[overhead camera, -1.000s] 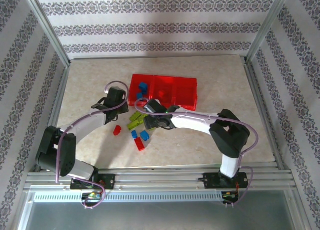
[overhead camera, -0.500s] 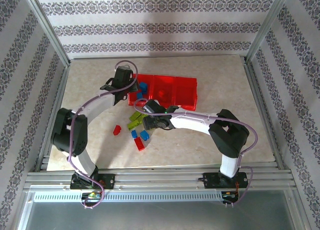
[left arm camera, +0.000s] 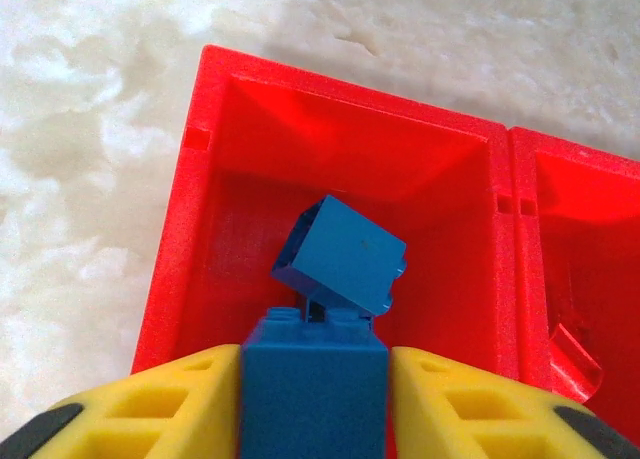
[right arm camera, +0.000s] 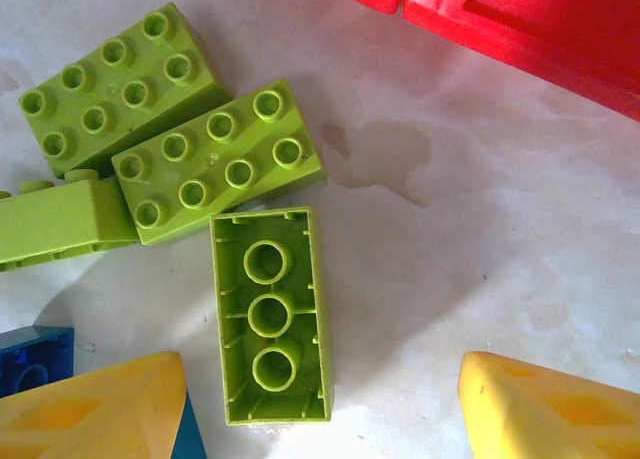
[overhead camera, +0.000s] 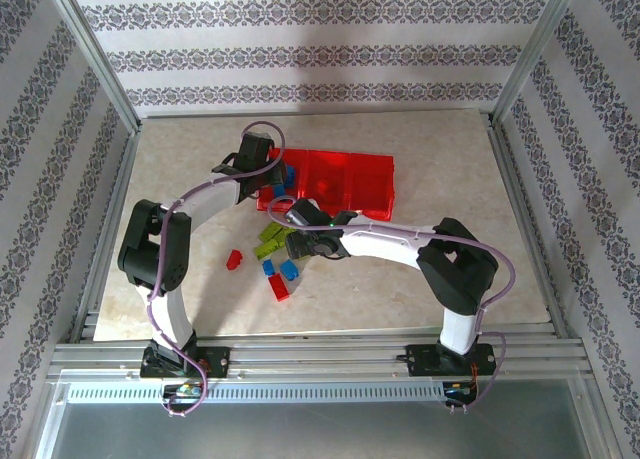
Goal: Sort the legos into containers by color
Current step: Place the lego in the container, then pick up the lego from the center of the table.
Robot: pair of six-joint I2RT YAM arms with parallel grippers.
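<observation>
I hold the left gripper clenched on a blue brick above the red tray, a tilted blue one just ahead marking that compartment's colour, while the right gripper hangs open astride an upturned lime brick

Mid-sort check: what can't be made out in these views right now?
- Top view: the left gripper hides part of the left compartment of the tray.
- Left wrist view: the held blue brick is cut off by the bottom edge.
- Right wrist view: a loose blue brick is cut off at the left edge.
</observation>
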